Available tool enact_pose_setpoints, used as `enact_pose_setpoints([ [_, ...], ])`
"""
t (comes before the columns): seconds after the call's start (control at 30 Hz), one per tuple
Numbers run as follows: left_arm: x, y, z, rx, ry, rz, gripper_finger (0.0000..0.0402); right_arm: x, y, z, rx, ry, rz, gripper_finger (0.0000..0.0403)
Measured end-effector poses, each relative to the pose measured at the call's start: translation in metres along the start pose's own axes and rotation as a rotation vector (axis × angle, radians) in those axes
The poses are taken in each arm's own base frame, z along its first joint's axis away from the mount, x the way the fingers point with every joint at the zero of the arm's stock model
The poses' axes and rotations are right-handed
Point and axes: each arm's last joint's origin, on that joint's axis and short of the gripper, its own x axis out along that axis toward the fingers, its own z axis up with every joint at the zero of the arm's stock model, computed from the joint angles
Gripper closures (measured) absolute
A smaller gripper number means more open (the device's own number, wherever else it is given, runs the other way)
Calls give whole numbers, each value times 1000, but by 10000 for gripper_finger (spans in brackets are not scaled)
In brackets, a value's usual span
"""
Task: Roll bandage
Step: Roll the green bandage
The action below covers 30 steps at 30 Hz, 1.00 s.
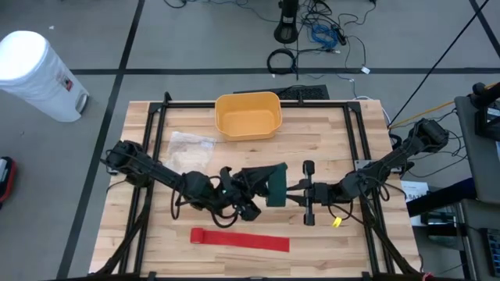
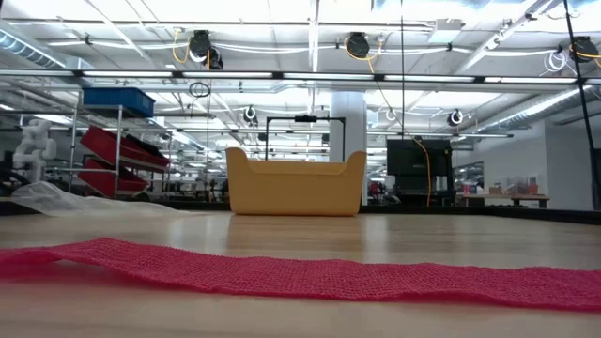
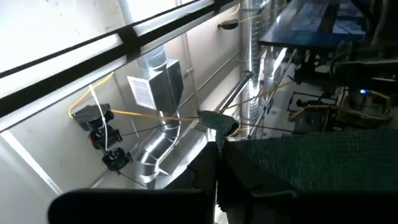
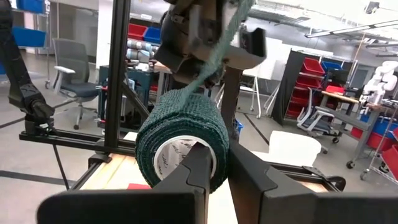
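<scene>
A dark green bandage roll (image 4: 181, 144) with a white core hangs above mid-table, with my right gripper (image 4: 219, 158) shut on it. From the roll's top a green strip (image 4: 210, 68) runs up and across to my left gripper (image 1: 244, 181), which is tipped upward and shut on the strip's end (image 3: 219, 124). In the high view the roll (image 1: 276, 190) sits between the two grippers, and the strip (image 1: 262, 173) spans the short gap. A red bandage (image 1: 240, 240) lies flat and unrolled near the front edge. My left gripper pinches the green strip near its free end (image 3: 221, 138) between its two fingers; a small tip pokes out past them. The fingers slant upward. The strip (image 3: 311, 168) leads away toward the roll, clear of the table. My right gripper holds the roll by its wall (image 4: 214, 167): one finger (image 4: 198, 163) stands in the white core, the other (image 4: 249, 171) outside on the wrapped surface. It comes in about level from the table's right. The roll is lifted clear, its axis roughly level.
A yellow bin (image 1: 248, 115) stands at the far middle and a clear plastic bag (image 1: 190, 148) lies at the far left. The red bandage (image 2: 310, 272) stretches across the near table in the low view. A black frame (image 1: 156, 117) borders the tabletop.
</scene>
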Motion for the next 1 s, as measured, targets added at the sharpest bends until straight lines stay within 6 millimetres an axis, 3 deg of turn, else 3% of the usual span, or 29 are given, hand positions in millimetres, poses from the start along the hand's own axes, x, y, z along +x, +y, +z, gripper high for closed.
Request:
enact_pose_setpoints([
  [0.3,0,-3,0,50,21,-33,293,0,1,3,25,-34,44,369],
  [0.67,5,-6,-9,86,92,-59,288,0,1,4,46,-42,44,369],
  [1.0,2,-8,-5,100,85,-87,288,0,1,4,49,-42,44,369],
])
